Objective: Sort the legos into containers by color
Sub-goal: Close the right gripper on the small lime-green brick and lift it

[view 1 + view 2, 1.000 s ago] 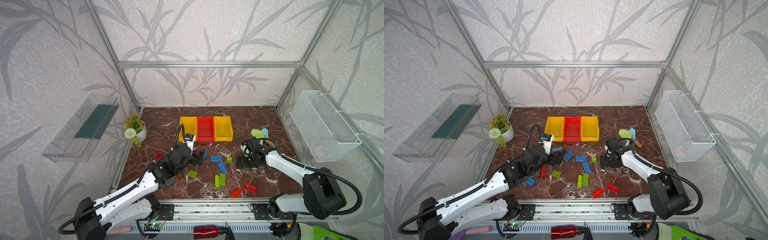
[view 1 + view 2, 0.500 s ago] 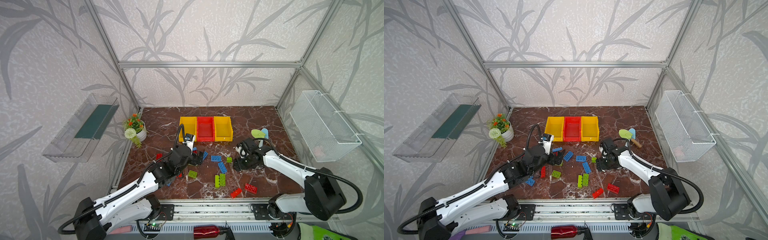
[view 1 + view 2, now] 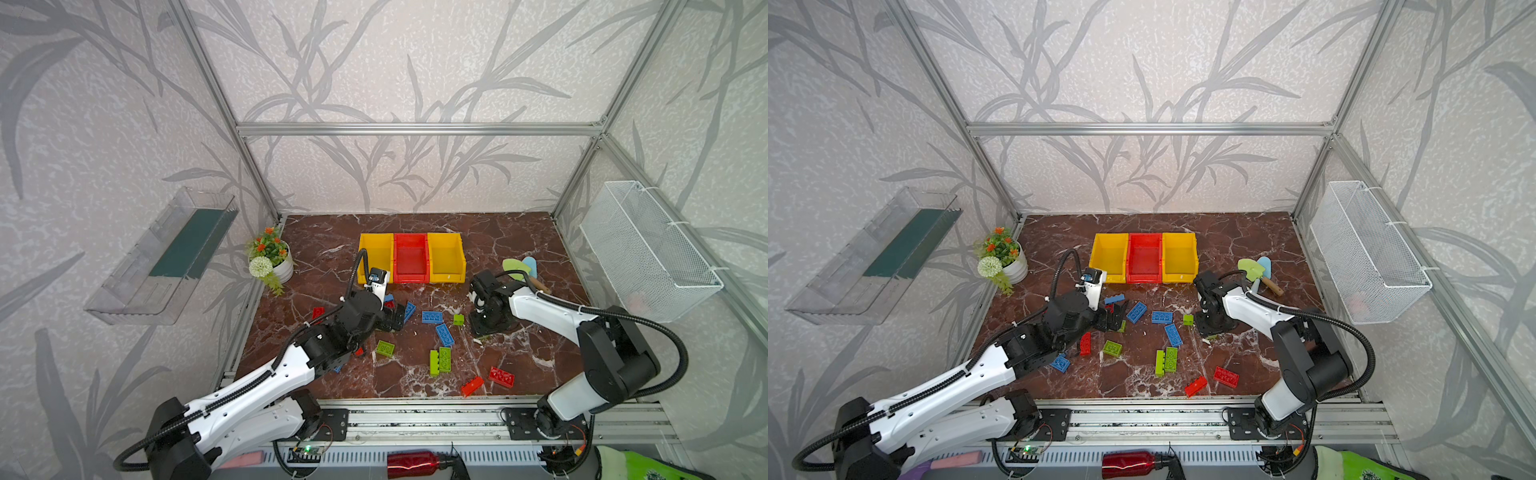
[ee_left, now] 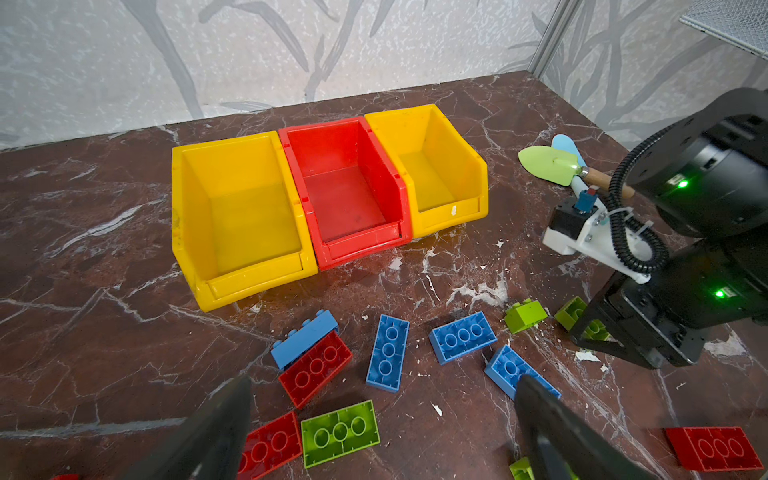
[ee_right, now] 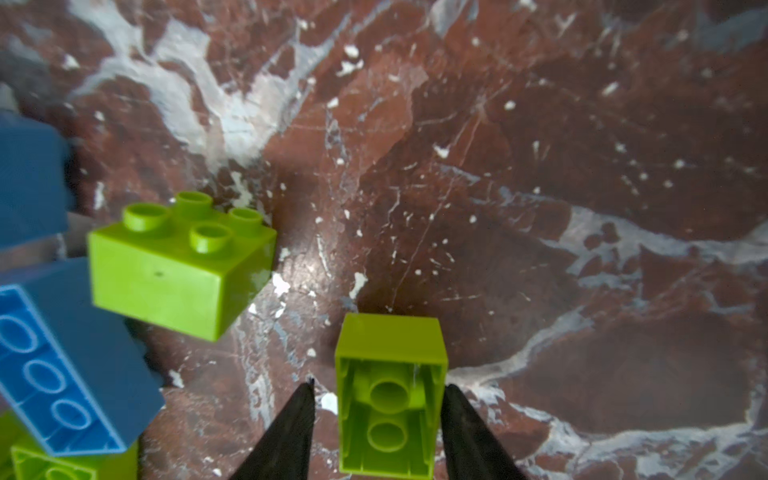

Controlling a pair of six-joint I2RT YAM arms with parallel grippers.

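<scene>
Red, blue and lime green legos lie scattered on the brown marble floor [image 3: 519, 232] in front of three empty containers: a yellow bin [image 3: 376, 249], a red bin [image 3: 410, 249] and a second yellow bin [image 3: 446, 249]. My right gripper [image 5: 376, 388] is down at the floor and straddles a short green lego [image 5: 390, 395] lying on its side. One finger is against the lego; a narrow gap shows at the other. A second short green lego [image 5: 174, 266] sits beside it. My left gripper [image 4: 384, 382] hangs wide open and empty above a red lego [image 4: 316, 368] and a green lego [image 4: 340, 432].
A potted flower [image 3: 274, 266] stands at the left edge. Toy shovels [image 3: 517, 268] lie behind my right arm. A clear tray [image 3: 166, 257] hangs on the left wall and a wire basket [image 3: 648, 249] on the right wall. Two red legos [image 3: 500, 376] lie near the front rail.
My right gripper has moved left and down over the short green lego, and its jaws have narrowed around it. The left arm has not moved.
</scene>
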